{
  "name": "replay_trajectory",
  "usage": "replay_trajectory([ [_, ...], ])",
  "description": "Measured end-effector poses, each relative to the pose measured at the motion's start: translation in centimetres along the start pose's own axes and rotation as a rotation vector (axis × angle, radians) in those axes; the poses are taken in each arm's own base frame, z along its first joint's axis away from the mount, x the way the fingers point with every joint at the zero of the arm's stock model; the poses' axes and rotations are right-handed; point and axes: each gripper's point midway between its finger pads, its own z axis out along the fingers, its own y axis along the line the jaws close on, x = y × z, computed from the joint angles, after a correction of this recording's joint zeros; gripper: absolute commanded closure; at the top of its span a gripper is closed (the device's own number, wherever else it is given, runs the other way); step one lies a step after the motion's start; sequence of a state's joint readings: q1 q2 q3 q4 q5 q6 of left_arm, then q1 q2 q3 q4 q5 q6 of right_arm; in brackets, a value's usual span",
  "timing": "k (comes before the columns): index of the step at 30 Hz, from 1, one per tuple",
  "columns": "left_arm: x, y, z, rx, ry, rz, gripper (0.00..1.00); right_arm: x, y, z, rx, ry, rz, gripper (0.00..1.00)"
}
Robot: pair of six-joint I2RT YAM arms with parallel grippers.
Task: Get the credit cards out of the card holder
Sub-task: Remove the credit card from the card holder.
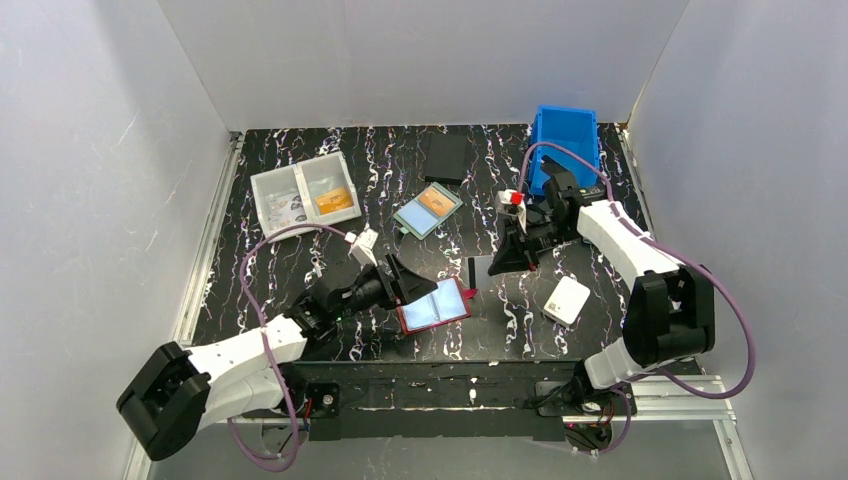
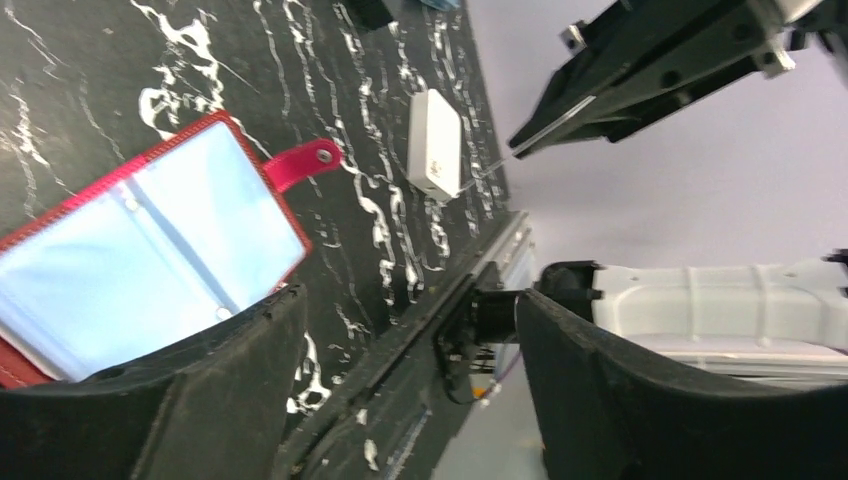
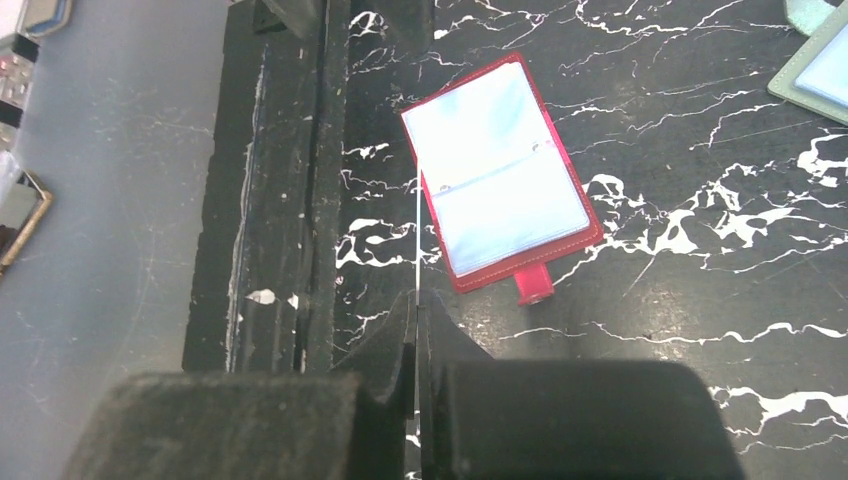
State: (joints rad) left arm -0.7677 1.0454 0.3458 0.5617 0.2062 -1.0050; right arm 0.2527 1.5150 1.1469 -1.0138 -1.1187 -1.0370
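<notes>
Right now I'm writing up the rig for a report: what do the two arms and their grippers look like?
Both the left arm and right arm have white shells between bulky black joints, each trailed by a purple cable. The left gripper and right gripper are matte black with two broad, wedge-shaped fingers.

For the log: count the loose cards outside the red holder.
1 sure: a thin card edge-on in the right gripper's shut jaws, near the card holder. The white slab right of it is a box, not a card.
</notes>
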Motion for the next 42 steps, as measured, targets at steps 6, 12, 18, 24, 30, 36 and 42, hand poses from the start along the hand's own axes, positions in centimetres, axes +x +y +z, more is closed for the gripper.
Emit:
replay_trajectory([
  [6, 0.1, -1.4, -1.2, 0.064, -0.016, -0.132, 0.02, 0.8, 0.3, -0.9, 0.001, 0.010, -0.048, 0.99],
  [12, -0.8, -2.5, -0.6, 0.060, -0.033, -0.383, 0.02, 1.3, 0.4, -1.4, 0.002, 0.021, -0.081, 0.99],
  [18, -0.7, -3.6, 2.0, 0.001, -0.013, -0.633, 0.02, 2.3, 0.3, -1.5, 0.017, 0.021, -0.081, 0.99],
  [24, -0.4, -5.0, 4.5, -0.035, 0.036, -0.773, 0.05, 2.3, 1.0, -1.8, 0.090, 0.006, -0.191, 0.99],
  [30, 1.1, -4.2, 5.4, -0.103, 0.070, -0.834, 0.14, 2.2, 1.2, -1.9, 0.200, -0.035, -0.354, 0.99],
  [36, 2.4, -4.2, 6.5, -0.139, 0.103, -0.850, 0.19, 2.3, 0.8, -1.8, 0.243, -0.056, -0.466, 0.99],
  [42, 2.9, -4.5, 7.8, -0.154, 0.118, -0.858, 0.32, 2.2, 0.5, -1.6, 0.241, -0.063, -0.553, 0.99],
])
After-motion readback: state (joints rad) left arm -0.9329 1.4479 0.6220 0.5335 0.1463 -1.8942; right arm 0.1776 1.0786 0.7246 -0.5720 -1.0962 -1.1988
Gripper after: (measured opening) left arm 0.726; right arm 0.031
